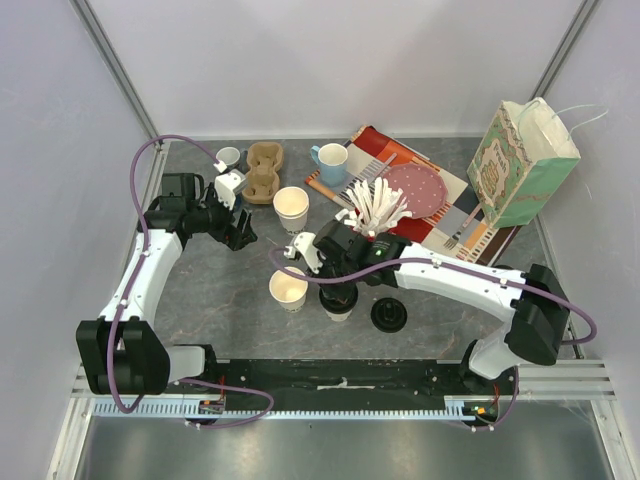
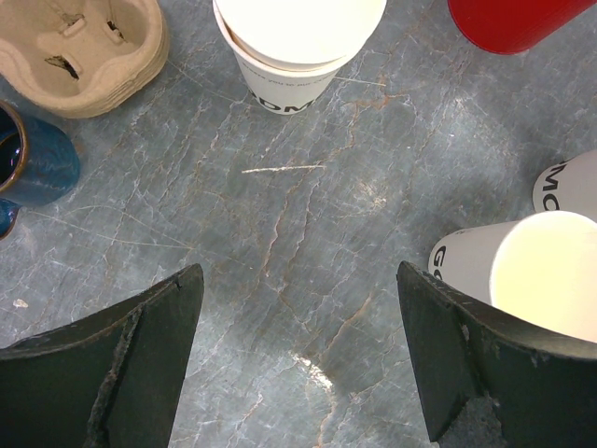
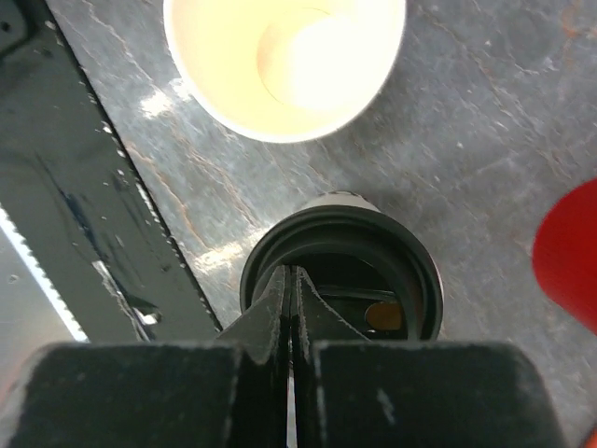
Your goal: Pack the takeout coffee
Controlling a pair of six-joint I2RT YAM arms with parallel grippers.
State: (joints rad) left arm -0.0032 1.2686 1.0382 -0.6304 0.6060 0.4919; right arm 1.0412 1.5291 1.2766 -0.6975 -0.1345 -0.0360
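Observation:
A cream paper cup with a black lid [image 1: 340,301] stands at the table's middle. My right gripper [image 1: 337,283] is shut directly above it. In the right wrist view the closed fingertips [image 3: 290,277] are over the left part of the lid [image 3: 373,245]. An open, lidless cup [image 1: 288,290] stands just left of it and also shows in the right wrist view [image 3: 284,61]. Another lidless cup [image 1: 291,208] stands farther back. A loose black lid [image 1: 388,315] lies to the right. My left gripper [image 1: 240,236] is open and empty over bare table [image 2: 298,271], between the far cup [image 2: 298,47] and the near cup [image 2: 550,271].
A brown pulp cup carrier [image 1: 263,170] and a white mug [image 1: 228,157] sit at the back left, and a light blue mug [image 1: 330,160] behind the middle. A dark blue mug [image 2: 33,159] is beside the carrier. A red cup of white stirrers [image 1: 378,207], a pink plate [image 1: 415,190] and a green paper bag [image 1: 520,165] stand at the right.

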